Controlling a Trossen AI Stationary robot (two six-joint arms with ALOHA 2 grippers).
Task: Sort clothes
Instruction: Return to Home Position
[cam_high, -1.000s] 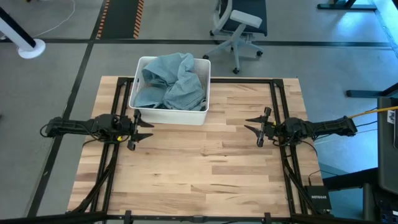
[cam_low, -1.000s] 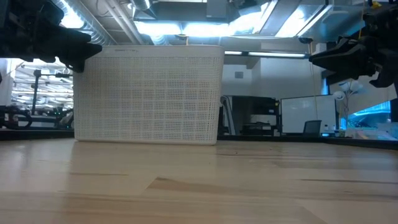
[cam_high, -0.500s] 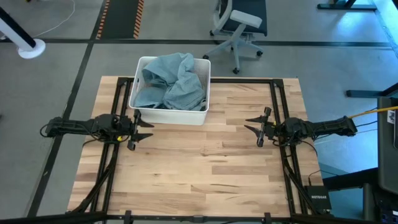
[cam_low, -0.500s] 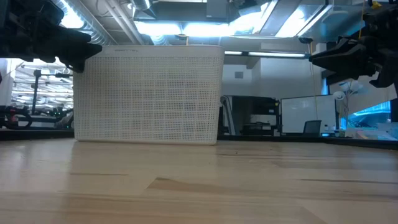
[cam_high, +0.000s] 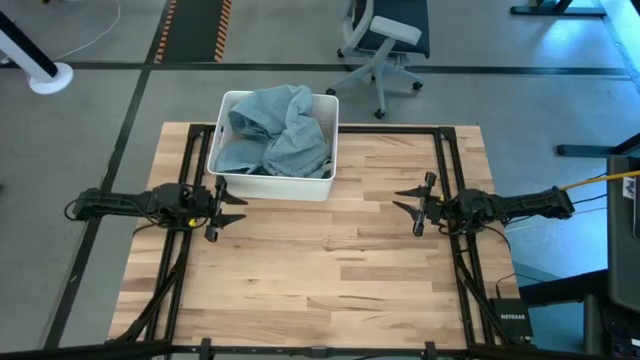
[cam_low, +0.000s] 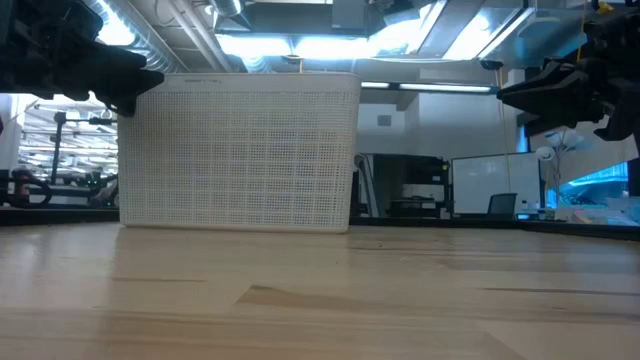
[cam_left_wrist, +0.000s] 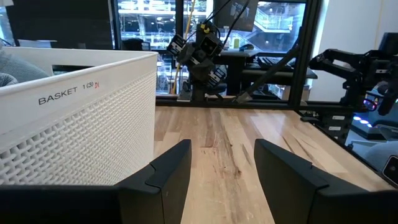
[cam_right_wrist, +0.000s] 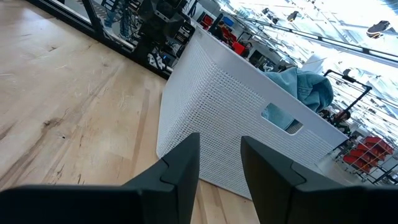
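Surveying the table (cam_high: 330, 290) from above, I found no garment lying on its wooden top. The only cloth in view was the light blue denim (cam_high: 275, 135), heaped in the white bin (cam_high: 268, 187), which stood at the far edge of the table, towards the left arm's side. The denim filled the bin to its rim and covered whatever lay below it (the other clothes showed in none of the 4 views, so their presence underneath could not be confirmed). In the right wrist view the same denim showed above the rim and through the handle slot in the bin's wall.

The left gripper (cam_high: 243, 209) hung just beside the bin's near left corner, fingers partly open with nothing between them. The right gripper (cam_high: 398, 200) hung over bare boards on the opposite side, well apart from the bin, its fingers parted and likewise empty. The 2 grippers faced each other across the middle of the table.

Judgement: the sorting appeared complete, as far as the pictures allowed me to tell, since nothing lay on the table to collect and neither gripper carried anything. What was left seemed to be only the parking of both arms. Their level, mirrored posture suggested that this was at or close to its end.
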